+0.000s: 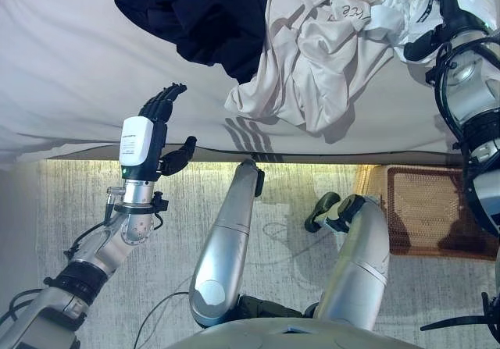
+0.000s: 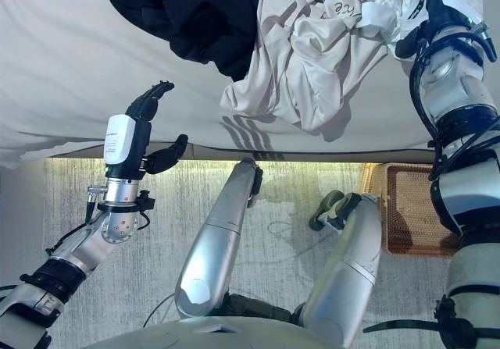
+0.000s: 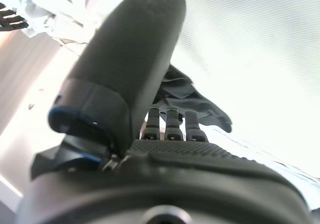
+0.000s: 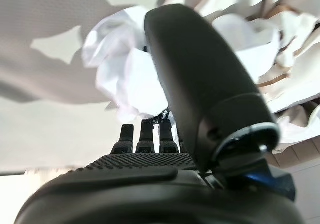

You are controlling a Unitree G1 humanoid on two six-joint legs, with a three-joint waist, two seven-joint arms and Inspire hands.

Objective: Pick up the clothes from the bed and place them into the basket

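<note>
Right wrist view is showing the right hand point(image 4: 165, 149) reaching into a white garment point(image 4: 125, 78), its fingers point(image 4: 142, 136) pointing into the folds; they are open, not closing on cloth, and the tips are visible beside the thumb. In the eye views this hand point(image 1: 437, 21) is sitting at the far right of the bed point(image 1: 70, 76), touching the white garment point(image 1: 394, 5), which is lying against a larger beige garment point(image 1: 312, 60). A black garment point(image 1: 195, 13) is lying just beside the beige one, toward the left. The left hand point(image 1: 160, 122) is hovering above the bed's near edge with fingers straight and relaxed, holding nothing, well apart from the black garment. The basket point(image 1: 426, 208) is standing on the floor below the bed edge, on the robot's right.

Likely risks: the white cloth is overlapping the beige pile, so a lift may be dragging both, or a shallow pinch may be slipping off. Loose cloth trailing may be missing the basket, which is lying nearer the body than the hand.
</note>
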